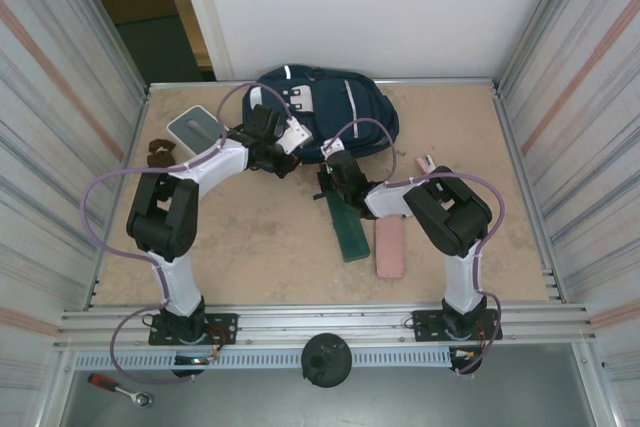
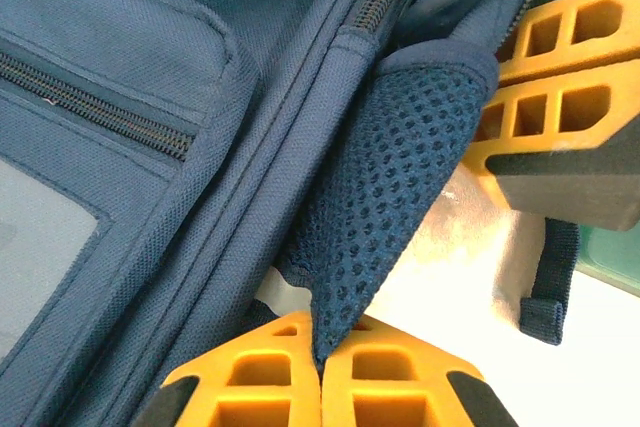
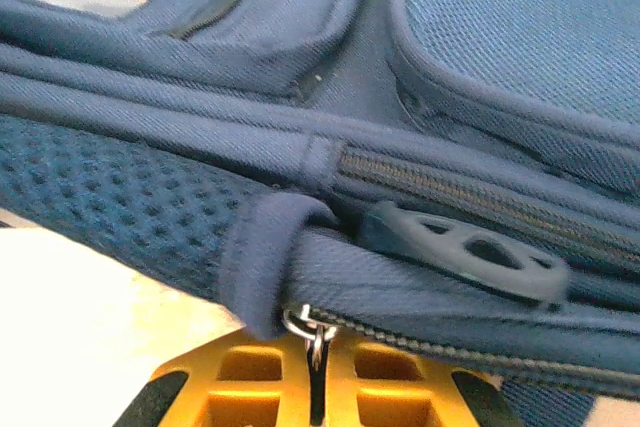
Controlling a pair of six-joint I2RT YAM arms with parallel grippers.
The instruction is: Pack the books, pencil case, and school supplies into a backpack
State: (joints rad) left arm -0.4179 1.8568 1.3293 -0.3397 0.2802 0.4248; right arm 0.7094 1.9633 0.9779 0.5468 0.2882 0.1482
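The left fingers [image 2: 250,387] were pinched shut on the mesh [image 2: 390,177] of the backpack [image 1: 345,107]; the right fingers [image 3: 250,377] were clamped on its zipper pull [image 3: 316,345] (a thin metal tab). The backpack lay at the counter's [image 1: 280,237] far side. Pulling might slip the tab free, or stretch the mesh and drag the backpack along

Near-left table [image 1: 260,247] open. Backpack [image 1: 335,107] blocks far centre; box [image 1: 195,128] far left; dark book [image 1: 348,227], pink case [image 1: 390,247] clutter near right. Far-right corner open.
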